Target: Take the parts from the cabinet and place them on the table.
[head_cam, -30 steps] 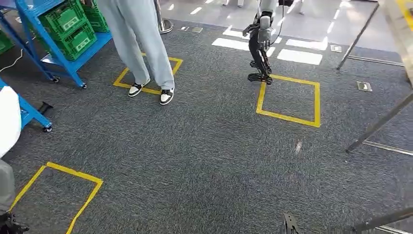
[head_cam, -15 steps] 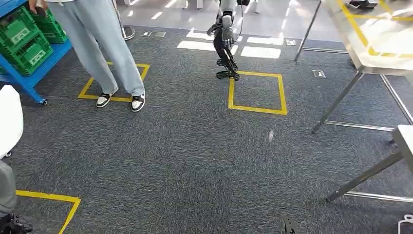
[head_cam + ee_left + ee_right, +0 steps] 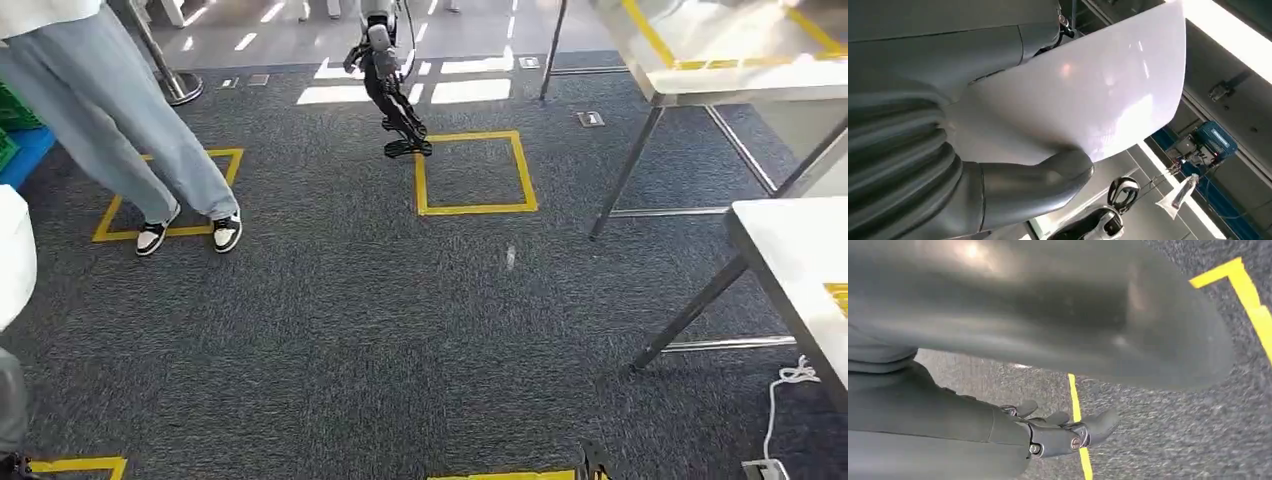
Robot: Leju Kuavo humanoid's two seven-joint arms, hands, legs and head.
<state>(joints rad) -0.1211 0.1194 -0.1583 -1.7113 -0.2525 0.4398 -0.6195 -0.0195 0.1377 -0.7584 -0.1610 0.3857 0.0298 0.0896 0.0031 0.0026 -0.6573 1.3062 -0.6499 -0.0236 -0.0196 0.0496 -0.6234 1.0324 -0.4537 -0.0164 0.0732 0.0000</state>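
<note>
Head view: a person in pale blue trousers (image 3: 120, 140) stands on grey carpet (image 3: 380, 320) near a yellow tape square (image 3: 472, 172); a white-topped metal-legged table (image 3: 800, 260) lies right. Left wrist view: the left hand (image 3: 1013, 185) grips a glossy white curved plastic part (image 3: 1088, 95). Right wrist view: the right hand (image 3: 1058, 432) hangs with fingers apart, holding nothing.

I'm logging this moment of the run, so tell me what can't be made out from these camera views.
- White part: the left hand holds it in the left wrist view, but the picture's edge cuts off its shape.
- Right hand: in the right wrist view the picture's bottom edge cuts off part of it.
- Person: the head view's top edge cuts them off above the legs.
- Cabinet: its shelves can't be seen.
</note>
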